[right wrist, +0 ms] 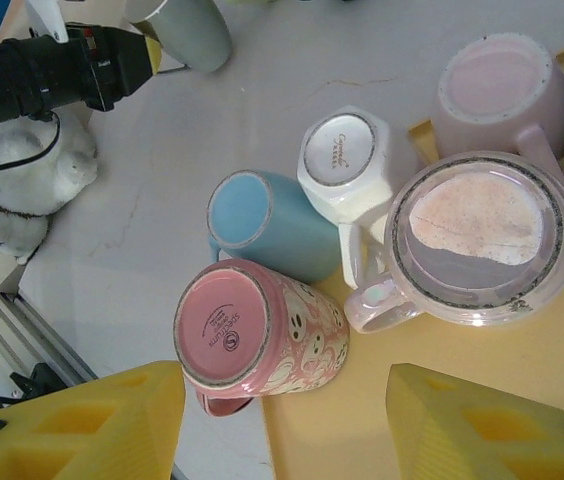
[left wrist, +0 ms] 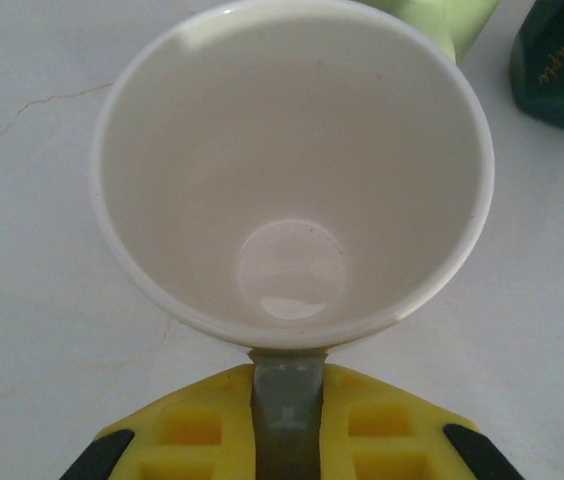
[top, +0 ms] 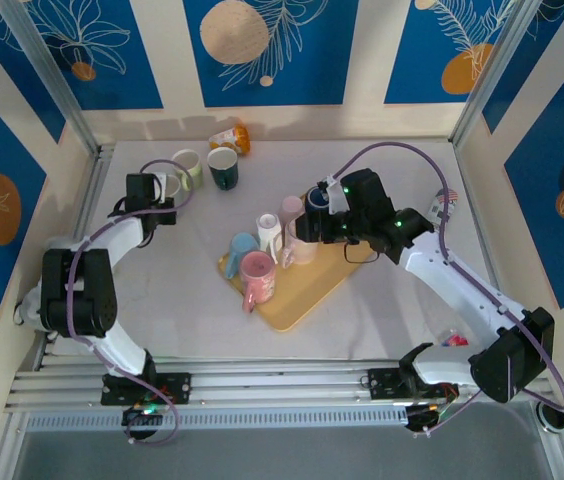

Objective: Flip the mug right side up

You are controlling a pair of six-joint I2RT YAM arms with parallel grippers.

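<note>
White table (top: 392, 170): yellow tray (top: 312, 292), white mug (left wrist: 292, 170), pale-green mug (top: 189, 166), dark-green mug (top: 223, 167).

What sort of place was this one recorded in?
Probably a lab robot cell, not a kitchen: aluminium frame posts, printed blue wall panels, and a white table holding a yellow tray of upside-down mugs.

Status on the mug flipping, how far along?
Done: light green mug and dark green mug stand upright at the back. In hand: left gripper shut on the handle of the white mug, mouth up. Left: pink patterned mug, blue mug and others at the tray show their bases; right gripper open above them.
</note>
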